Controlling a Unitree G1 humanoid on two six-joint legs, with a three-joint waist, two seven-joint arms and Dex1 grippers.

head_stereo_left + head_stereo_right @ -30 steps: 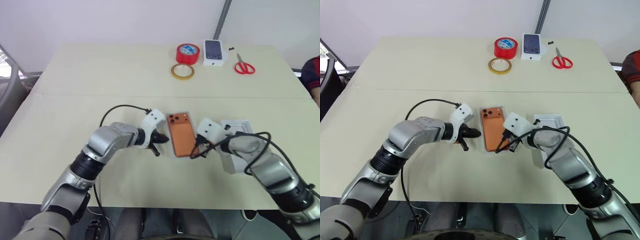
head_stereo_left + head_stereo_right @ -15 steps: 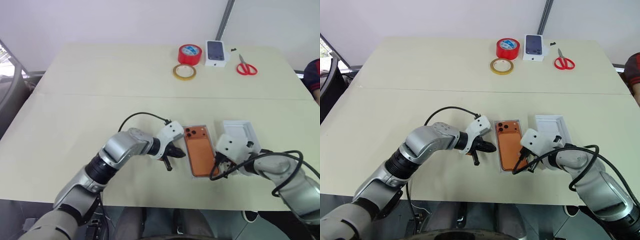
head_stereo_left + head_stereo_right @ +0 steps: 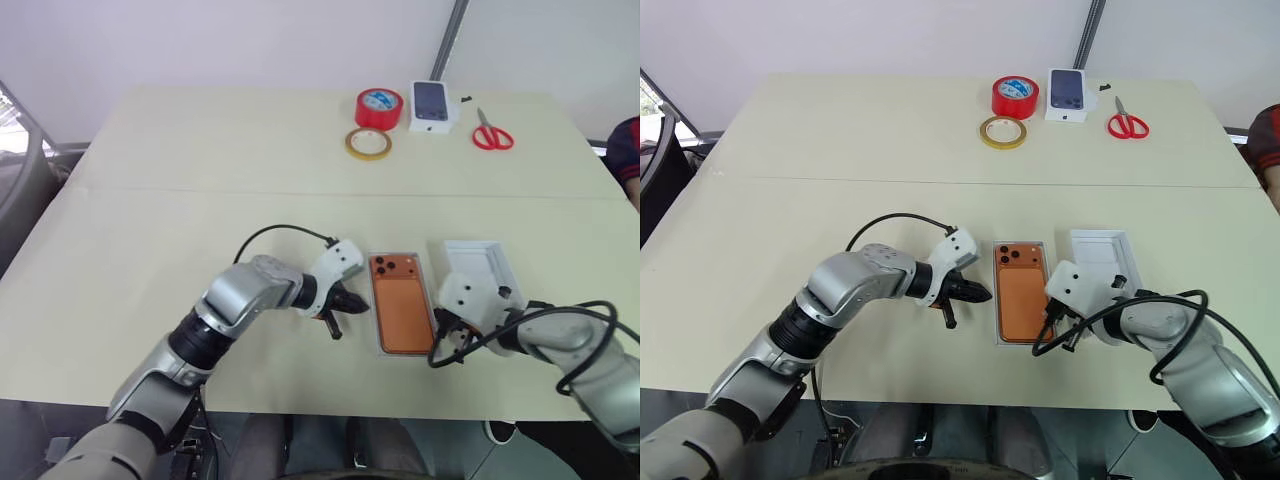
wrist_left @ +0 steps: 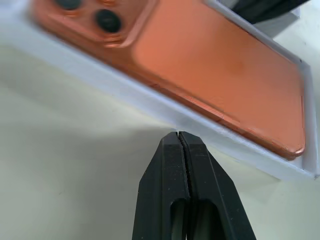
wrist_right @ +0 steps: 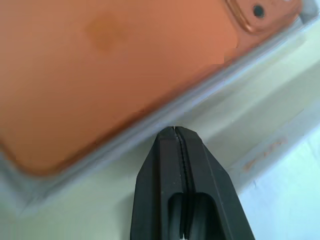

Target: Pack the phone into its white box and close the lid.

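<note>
The copper-orange phone (image 3: 402,303) lies camera-side up inside the shallow white box (image 3: 997,305) near the table's front edge. My left gripper (image 3: 352,303) is shut and empty, its tip right at the box's left rim (image 4: 150,100). My right gripper (image 3: 1053,327) is also shut and empty, close against the box's right rim (image 5: 150,131) near its front corner. The lid (image 3: 482,262) lies open side up just right of the box, its near end behind my right wrist.
At the table's far side stand a red tape roll (image 3: 380,105), a tan tape ring (image 3: 367,143), a small white carton with a phone picture (image 3: 430,103) and red scissors (image 3: 492,132). A person's sleeve (image 3: 628,150) shows at the right edge.
The whole view has shifted. My right gripper has drawn back toward the near right along the box's side. The box with the phone now lies a little straighter. My left gripper moved toward the near right too.
</note>
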